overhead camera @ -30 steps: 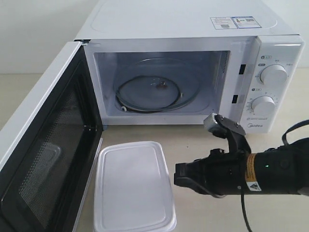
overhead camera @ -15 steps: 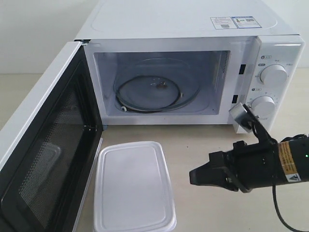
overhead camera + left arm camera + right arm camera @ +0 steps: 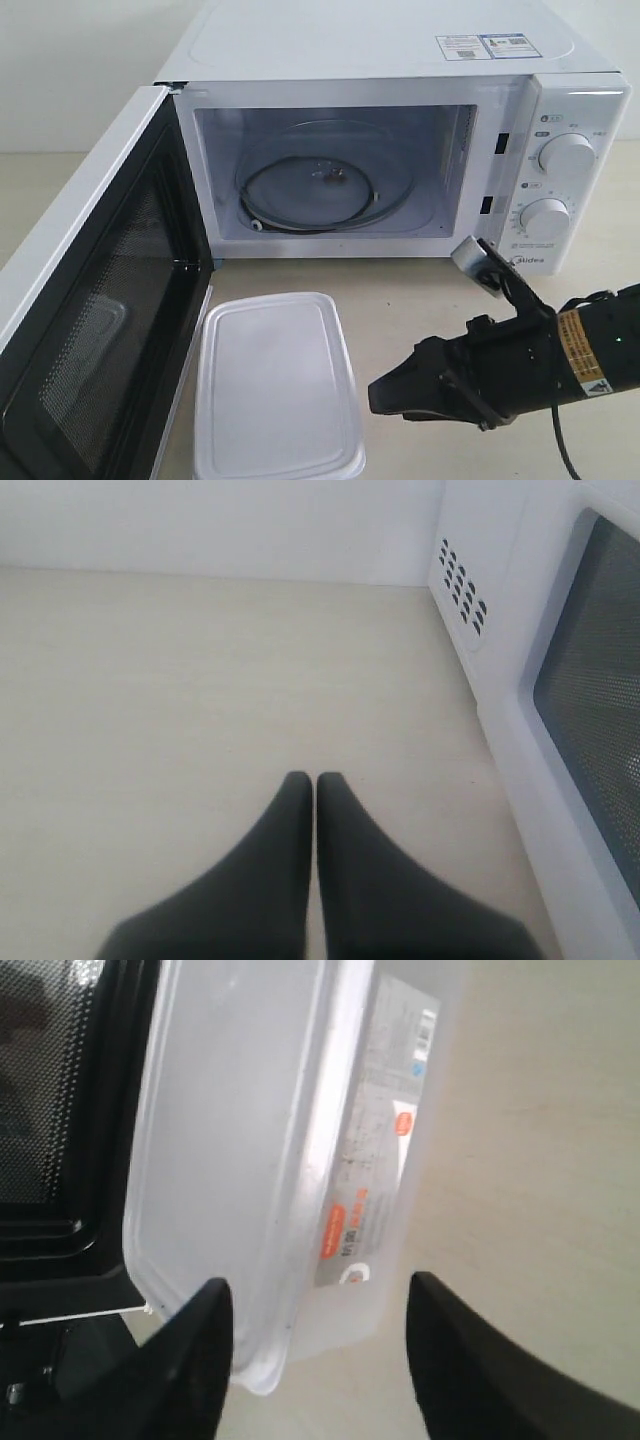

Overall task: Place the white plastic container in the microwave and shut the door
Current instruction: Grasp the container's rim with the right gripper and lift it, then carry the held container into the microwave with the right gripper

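Observation:
The white plastic container [image 3: 275, 385] lies lid up on the table in front of the microwave [image 3: 400, 130], beside the open door [image 3: 90, 310]. In the right wrist view the container [image 3: 250, 1150] shows its red-and-white label [image 3: 375, 1150]. My right gripper [image 3: 385, 395] lies low on its side just right of the container, open, with the box's near corner ahead of its spread fingers [image 3: 320, 1295] and nothing held. My left gripper [image 3: 315, 780] is shut on nothing, over bare table beside the door's outer face [image 3: 590, 720].
The microwave cavity holds a glass turntable [image 3: 320, 180]. Two knobs [image 3: 565, 155] sit on the right panel. The door swings out to the left, its mesh inner face toward the container.
The right gripper drew back to the right, then came forward toward the container's right side. The container, door and microwave have not moved.

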